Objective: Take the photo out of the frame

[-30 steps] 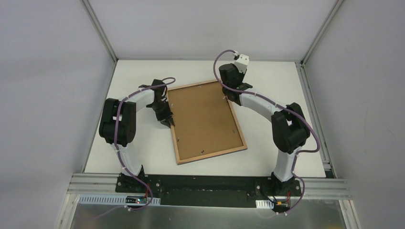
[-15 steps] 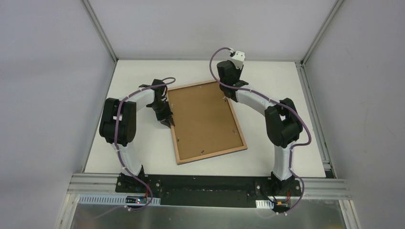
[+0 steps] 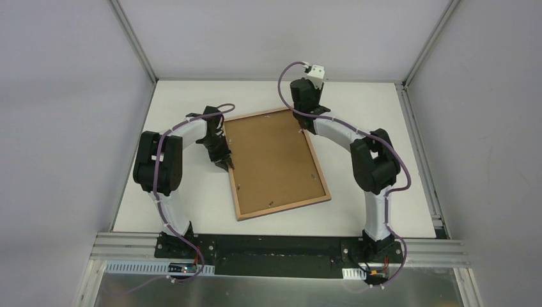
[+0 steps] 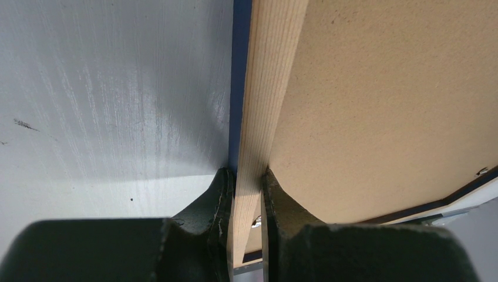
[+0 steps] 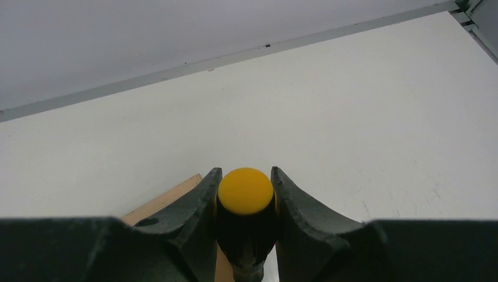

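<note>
The left end effector (image 4: 248, 179) pinches the rim of the face-down frame (image 3: 275, 160). The right end effector (image 5: 245, 173) clamps a yellow-capped black handle (image 5: 245, 194).

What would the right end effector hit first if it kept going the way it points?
Probably the frame, at its far corner just beneath the tool it grips; depth is unclear.

left gripper (image 4: 246, 175) pinching frame (image 4: 271, 88), right gripper (image 5: 245, 170) clamping tool (image 5: 245, 191) (both elbows bent)

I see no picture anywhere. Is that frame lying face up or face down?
Face down: the frame lies flat, its brown backing board facing up.
</note>
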Controlling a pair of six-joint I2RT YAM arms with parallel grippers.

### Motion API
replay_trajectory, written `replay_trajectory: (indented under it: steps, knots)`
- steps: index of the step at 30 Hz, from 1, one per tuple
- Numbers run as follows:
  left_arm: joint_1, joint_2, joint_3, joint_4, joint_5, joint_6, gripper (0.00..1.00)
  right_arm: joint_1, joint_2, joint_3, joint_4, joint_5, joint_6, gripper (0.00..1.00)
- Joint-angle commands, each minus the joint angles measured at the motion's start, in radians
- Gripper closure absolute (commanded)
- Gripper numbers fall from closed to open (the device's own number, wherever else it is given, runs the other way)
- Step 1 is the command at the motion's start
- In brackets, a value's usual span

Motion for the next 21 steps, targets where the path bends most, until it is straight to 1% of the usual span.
replay_trajectory:
  steps: [1,8,21]
  knots:
    - [-0.004,0.069,-0.048,-0.122,-0.04,0.012,1.0,-0.005,0.02,0.064,0.058,0.002,-0.009,1.0]
    - [-0.004,0.076,-0.033,-0.135,-0.034,0.012,1.0,-0.005,0.049,0.092,0.06,0.007,0.01,1.0]
    - [-0.004,0.076,-0.028,-0.154,-0.027,0.014,1.0,-0.013,0.12,0.169,0.079,-0.009,-0.011,1.0]
